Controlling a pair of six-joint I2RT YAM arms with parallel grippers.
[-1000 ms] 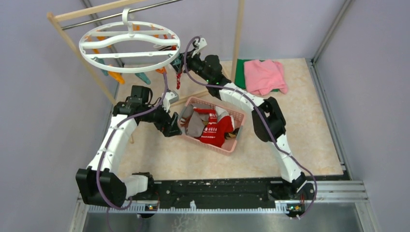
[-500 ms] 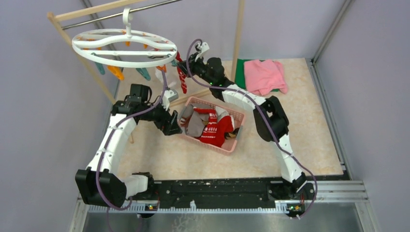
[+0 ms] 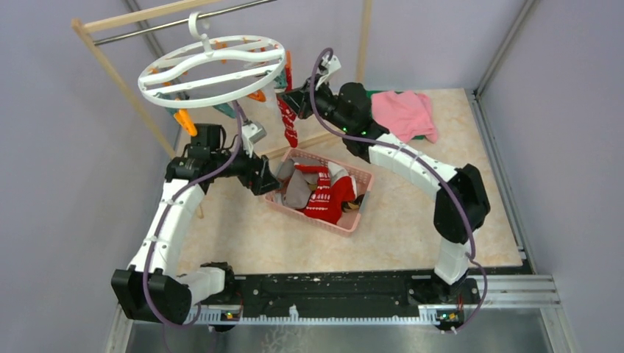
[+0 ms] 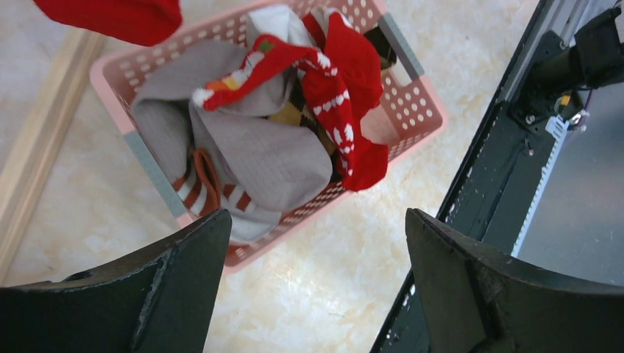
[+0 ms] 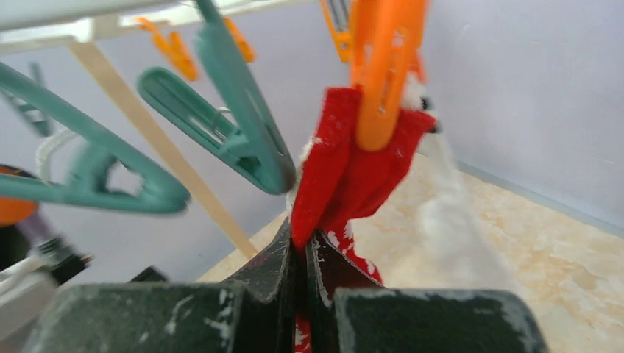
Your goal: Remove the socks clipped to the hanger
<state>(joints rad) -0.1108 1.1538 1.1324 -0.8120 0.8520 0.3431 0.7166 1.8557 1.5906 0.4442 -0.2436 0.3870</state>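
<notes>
Your right gripper (image 5: 302,254) has just snapped shut on the red sock (image 5: 342,169), which is still pinned by an orange clip (image 5: 383,73) on the hanger (image 3: 213,70). Looks ready to tug free. Meanwhile your left gripper (image 4: 316,220) hangs wide open over the basket (image 4: 419,118).

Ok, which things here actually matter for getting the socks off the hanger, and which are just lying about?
Job: hanger; red sock clipped to it, pinched by the right fingers; orange clip holding it; pink basket with loose socks.
Lying about: pink cloth; green cloth; wooden rack, which only carries the hanger.
</notes>
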